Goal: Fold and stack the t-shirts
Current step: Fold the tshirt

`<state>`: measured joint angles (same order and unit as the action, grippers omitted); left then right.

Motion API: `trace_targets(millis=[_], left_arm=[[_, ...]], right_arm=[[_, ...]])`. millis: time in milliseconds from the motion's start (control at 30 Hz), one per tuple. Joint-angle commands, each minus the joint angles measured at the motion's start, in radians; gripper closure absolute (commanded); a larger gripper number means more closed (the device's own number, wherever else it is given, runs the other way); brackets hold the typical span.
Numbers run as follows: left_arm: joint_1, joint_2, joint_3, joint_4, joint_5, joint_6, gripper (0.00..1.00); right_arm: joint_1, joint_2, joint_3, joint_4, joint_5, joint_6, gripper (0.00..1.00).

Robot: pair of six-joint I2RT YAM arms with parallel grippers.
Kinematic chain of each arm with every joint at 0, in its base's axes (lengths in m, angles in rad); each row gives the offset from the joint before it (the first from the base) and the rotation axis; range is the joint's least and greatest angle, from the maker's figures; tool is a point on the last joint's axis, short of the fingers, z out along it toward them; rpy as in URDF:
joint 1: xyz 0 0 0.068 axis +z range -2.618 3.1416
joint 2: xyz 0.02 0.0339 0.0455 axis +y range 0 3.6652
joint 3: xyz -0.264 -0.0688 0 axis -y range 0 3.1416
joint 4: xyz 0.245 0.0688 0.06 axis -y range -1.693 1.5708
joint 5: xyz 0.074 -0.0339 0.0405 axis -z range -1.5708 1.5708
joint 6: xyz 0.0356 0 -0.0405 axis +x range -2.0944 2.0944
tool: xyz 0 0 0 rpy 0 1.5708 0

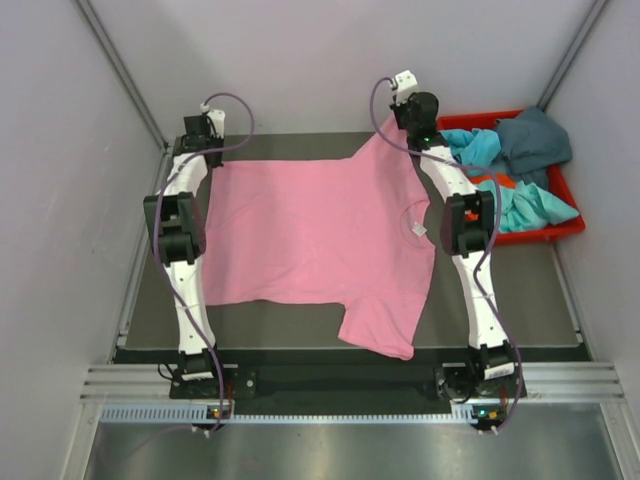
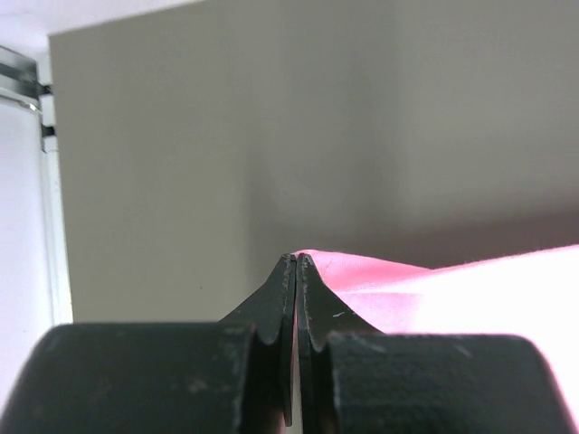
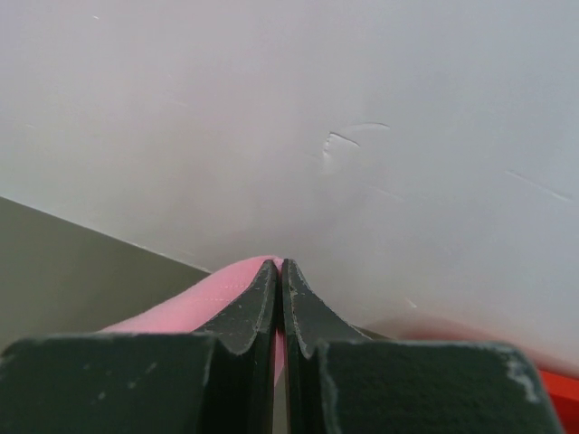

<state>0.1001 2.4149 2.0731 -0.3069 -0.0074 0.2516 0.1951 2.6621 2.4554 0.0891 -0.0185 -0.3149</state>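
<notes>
A bright pink t-shirt [image 1: 320,230] lies spread flat on the dark mat, its collar to the right and one sleeve hanging toward the near edge. My left gripper [image 1: 207,158] is at the far left corner, shut on the shirt's edge; the left wrist view shows the jaws pressed together [image 2: 297,258] with pink cloth [image 2: 434,298] pinched and lifted between them. My right gripper [image 1: 398,135] is at the far right, shut on the far sleeve; in the right wrist view its closed tips [image 3: 278,264] pinch a raised fold of pink cloth [image 3: 208,298].
A red bin [image 1: 560,228] stands at the back right, beside the right arm, holding crumpled turquoise [image 1: 475,145], dark teal-grey [image 1: 535,140] and orange [image 1: 505,182] shirts. White walls close in the mat [image 1: 500,290] on the left, far and right sides.
</notes>
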Motion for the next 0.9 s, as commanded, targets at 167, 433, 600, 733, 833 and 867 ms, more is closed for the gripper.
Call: trace_targets(millis=[167,433,600,733,833,867], left_arm=[[0.007,-0.059,0.038,0.025,0.041,-0.011,1.00],[0.013,-0.241,-0.128,-0.133,0.153,0.034,1.00],[0.038,-0.361,-0.247,-0.135,0.205,0.008,1.00],[0.049,-0.410,-0.277,-0.172,0.234,0.011,1.00],[0.058,-0.454,-0.318,-0.175,0.248,0.025,1.00],[0.059,-0.465,-0.327,-0.175,0.251,0.026,1.00]], right_arm=[[-0.010,-0.170,-0.083,-0.021,-0.009,-0.027,1.00],[-0.011,-0.444,-0.335,-0.247,-0.150,-0.015,1.00],[-0.010,-0.579,-0.464,-0.317,-0.173,0.020,1.00],[-0.003,-0.652,-0.565,-0.353,-0.192,0.016,1.00],[-0.002,-0.706,-0.613,-0.370,-0.198,0.008,1.00],[-0.002,-0.731,-0.640,-0.373,-0.199,0.008,1.00]])
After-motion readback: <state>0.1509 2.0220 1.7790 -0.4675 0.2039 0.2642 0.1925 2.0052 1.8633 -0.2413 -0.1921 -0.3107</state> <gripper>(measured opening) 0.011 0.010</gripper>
